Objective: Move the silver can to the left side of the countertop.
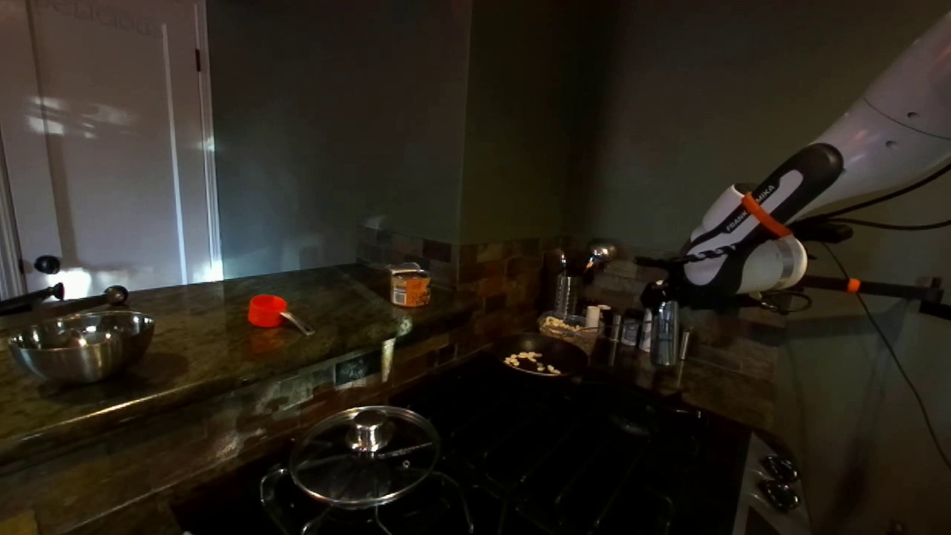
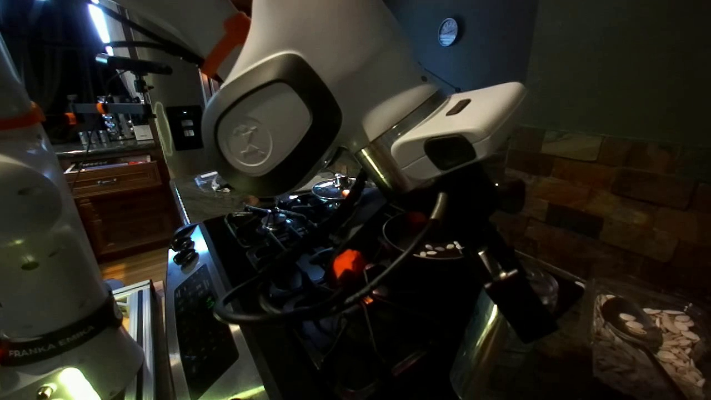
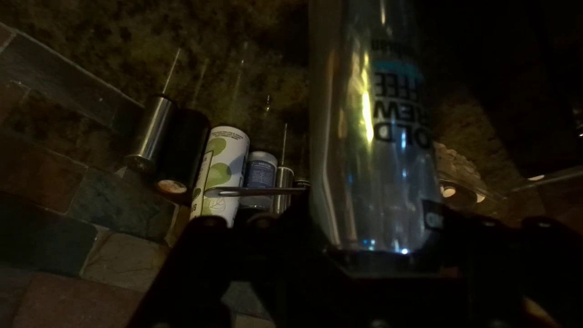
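The silver can (image 1: 666, 338) stands upright in the back corner beside the stove. It also shows in an exterior view (image 2: 476, 347), partly behind the black finger. In the wrist view the can (image 3: 373, 173) fills the middle, its dark "cold brew coffee" print upside down. My gripper (image 3: 378, 228) is at the can's top end, with dark fingers against both sides; it looks shut on the can. The gripper also shows in an exterior view (image 1: 660, 293). Whether the can's base touches the surface is unclear. The dark speckled countertop (image 1: 204, 345) runs along the left, raised above the stove.
Several jars and a green-and-white canister (image 3: 223, 168) stand close beside the can. A tub of pale pieces (image 2: 644, 344) and a pan (image 1: 535, 364) are near. A glass lid (image 1: 364, 464) lies on the stove. The countertop holds a steel bowl (image 1: 82, 357), red cup (image 1: 267, 310) and orange-labelled jar (image 1: 410, 288).
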{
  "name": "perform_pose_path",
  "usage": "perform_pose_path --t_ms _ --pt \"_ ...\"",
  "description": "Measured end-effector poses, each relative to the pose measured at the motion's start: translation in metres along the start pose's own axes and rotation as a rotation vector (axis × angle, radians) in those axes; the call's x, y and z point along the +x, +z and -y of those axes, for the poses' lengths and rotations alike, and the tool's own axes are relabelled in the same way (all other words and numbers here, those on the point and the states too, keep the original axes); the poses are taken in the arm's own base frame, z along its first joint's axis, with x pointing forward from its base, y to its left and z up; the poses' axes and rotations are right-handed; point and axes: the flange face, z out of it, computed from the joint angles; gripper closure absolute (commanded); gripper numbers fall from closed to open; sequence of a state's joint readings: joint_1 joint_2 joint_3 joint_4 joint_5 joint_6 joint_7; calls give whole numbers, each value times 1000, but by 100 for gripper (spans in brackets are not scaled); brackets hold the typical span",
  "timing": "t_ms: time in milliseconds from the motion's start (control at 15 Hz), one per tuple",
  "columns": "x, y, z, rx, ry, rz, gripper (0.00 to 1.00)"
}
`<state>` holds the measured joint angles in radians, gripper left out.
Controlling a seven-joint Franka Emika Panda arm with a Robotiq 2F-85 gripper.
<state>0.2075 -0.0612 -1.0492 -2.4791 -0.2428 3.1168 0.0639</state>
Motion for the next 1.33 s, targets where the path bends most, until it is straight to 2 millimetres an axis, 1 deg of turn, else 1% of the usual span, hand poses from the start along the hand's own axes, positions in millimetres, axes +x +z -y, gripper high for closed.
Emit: perform_pose_path --t_ms 200,467,600,867,1067,1200,1333 --pt "3 0 1 -13 16 -59 77" --pt "4 6 6 -28 53 -116 77" --pt "1 13 8 -41 68 -146 77" --pt "-6 35 11 -73 97 -176 77" --pt "-8 49 11 -90 113 -188 77" --pt "-4 52 17 -82 111 -193 77" --pt "-1 50 32 -60 74 -201 77"
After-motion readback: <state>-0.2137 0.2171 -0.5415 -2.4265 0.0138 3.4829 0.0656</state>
